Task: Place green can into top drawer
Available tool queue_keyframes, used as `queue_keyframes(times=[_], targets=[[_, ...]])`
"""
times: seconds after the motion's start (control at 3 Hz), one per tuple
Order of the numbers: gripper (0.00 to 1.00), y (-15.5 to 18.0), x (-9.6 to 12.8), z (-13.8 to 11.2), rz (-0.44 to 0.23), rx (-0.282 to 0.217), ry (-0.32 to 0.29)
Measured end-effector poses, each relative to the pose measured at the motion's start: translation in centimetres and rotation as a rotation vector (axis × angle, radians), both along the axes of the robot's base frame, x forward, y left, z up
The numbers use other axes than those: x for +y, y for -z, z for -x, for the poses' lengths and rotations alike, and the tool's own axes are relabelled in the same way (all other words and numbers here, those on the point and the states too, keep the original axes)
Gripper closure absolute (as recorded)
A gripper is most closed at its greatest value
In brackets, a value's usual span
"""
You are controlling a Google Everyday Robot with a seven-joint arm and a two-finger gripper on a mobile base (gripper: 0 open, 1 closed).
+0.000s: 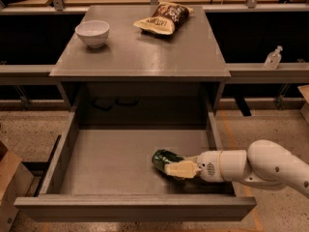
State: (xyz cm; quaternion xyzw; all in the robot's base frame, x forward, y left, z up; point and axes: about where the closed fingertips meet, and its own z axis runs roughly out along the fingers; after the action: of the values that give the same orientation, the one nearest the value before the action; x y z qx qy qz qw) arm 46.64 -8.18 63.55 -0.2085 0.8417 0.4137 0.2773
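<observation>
The top drawer (135, 208) is pulled right out from under the grey table (140, 57), its flat front panel nearest me and its low side walls running back into the shadow beneath the tabletop. The white arm (263, 164) reaches in over the drawer's right wall, and the gripper (171, 167) sits low inside, in the right front part of the drawer. Its tan fingers (183, 169) are opening around the green can (163, 157), which lies tipped on its side with its dark shiny body pointing toward the left and back. The can is down close to the drawer floor, inside the walls and nearer the right wall than the left. Up on the tabletop a white bowl (92, 32) stands upright near the back left corner. A tan-and-brown chip bag (161, 19) lies flat toward the back, well apart from the bowl. Off to the right, a small clear bottle (273, 58) stands on a low ledge beside the table.
</observation>
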Motion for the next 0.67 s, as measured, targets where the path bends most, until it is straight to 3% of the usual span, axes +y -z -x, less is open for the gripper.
queue_keyframes(times=[0.67], targets=[[0.12, -0.34, 0.09, 0.03, 0.0, 0.0, 0.0]])
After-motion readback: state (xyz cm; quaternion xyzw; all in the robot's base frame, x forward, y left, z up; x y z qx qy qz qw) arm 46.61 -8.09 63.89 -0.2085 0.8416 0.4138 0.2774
